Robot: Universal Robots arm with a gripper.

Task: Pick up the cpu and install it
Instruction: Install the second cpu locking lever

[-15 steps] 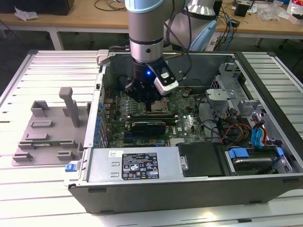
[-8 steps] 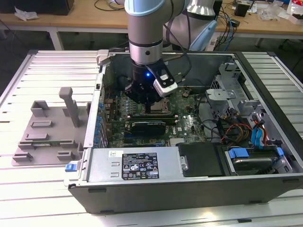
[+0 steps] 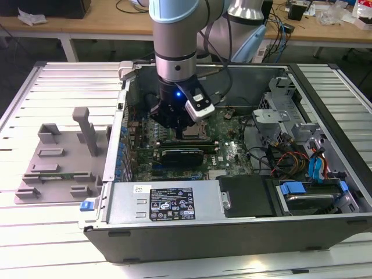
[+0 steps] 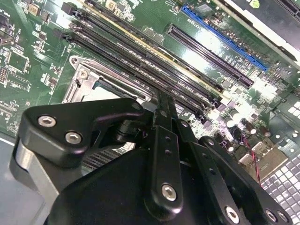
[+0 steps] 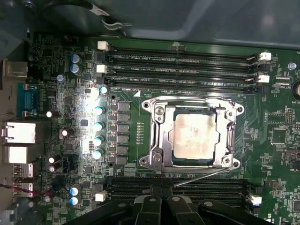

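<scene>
The cpu (image 5: 192, 136), a square chip with a dull silver top, lies flat in the metal socket frame (image 5: 157, 140) on the green motherboard (image 5: 70, 154). The frame's thin lever (image 5: 201, 176) slants across its near side. In the first wrist view my gripper (image 5: 162, 191) hovers beside the socket, over the memory slots (image 5: 206, 185), shut with nothing between its fingers. In the exterior view the gripper (image 3: 176, 129) hangs low inside the open computer case (image 3: 122, 110), just above the board. The second wrist view has the gripper's black linkage (image 4: 161, 140) in front of the socket frame (image 4: 84, 82).
Memory slots (image 5: 183, 70) run on the socket's other side too. A grey fixture (image 3: 58, 163) sits outside the case at the exterior view's left. The power supply (image 3: 163, 200), a drive bay (image 3: 311, 195) and loose cables (image 3: 290, 160) crowd the case's near and right parts.
</scene>
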